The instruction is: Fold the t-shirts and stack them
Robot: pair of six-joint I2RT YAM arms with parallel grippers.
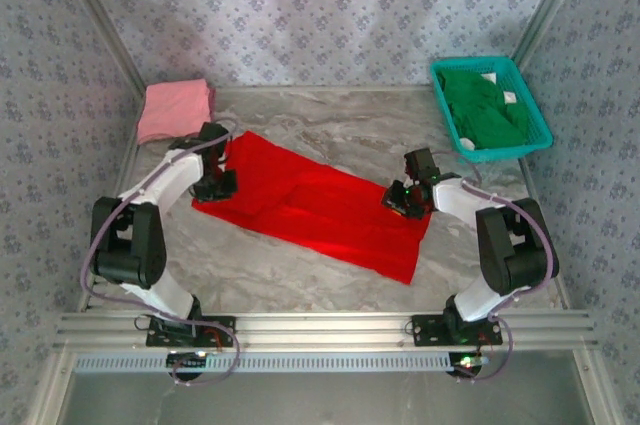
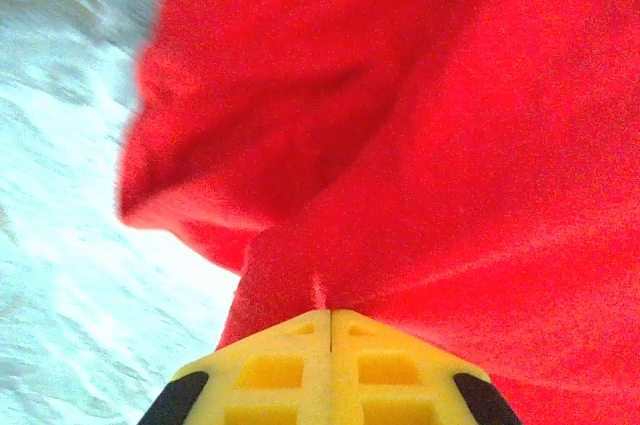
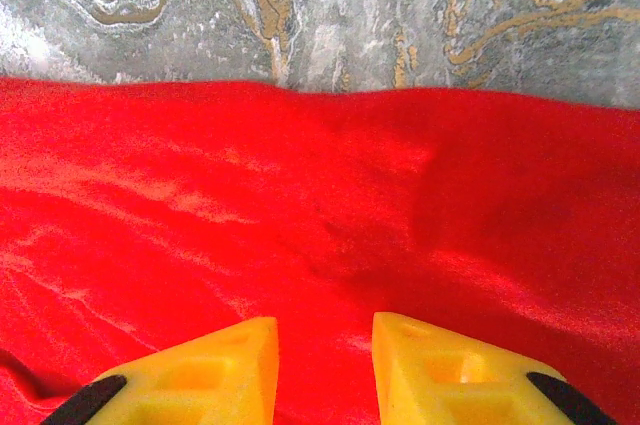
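A bright red t-shirt [image 1: 320, 210] lies spread at a slant across the middle of the marble table. My left gripper [image 1: 216, 186] is at the shirt's left edge. In the left wrist view its yellow fingers [image 2: 330, 311] are pressed together, with a pinched fold of red cloth [image 2: 420, 125] rising from the tips. My right gripper [image 1: 398, 201] hovers low over the shirt's right part. Its fingers [image 3: 323, 330] stand apart with flat red cloth [image 3: 300, 195] beneath and nothing between them. A folded pale pink t-shirt [image 1: 175, 110] rests at the back left. A dark green t-shirt [image 1: 485, 110] lies crumpled in the basket.
The teal mesh basket [image 1: 540, 130] stands at the back right corner. Patterned walls close in the table on three sides. Bare marble [image 1: 350, 130] shows behind the red shirt, and more [image 1: 260, 270] in front of it. A metal rail [image 1: 320, 325] runs along the near edge.
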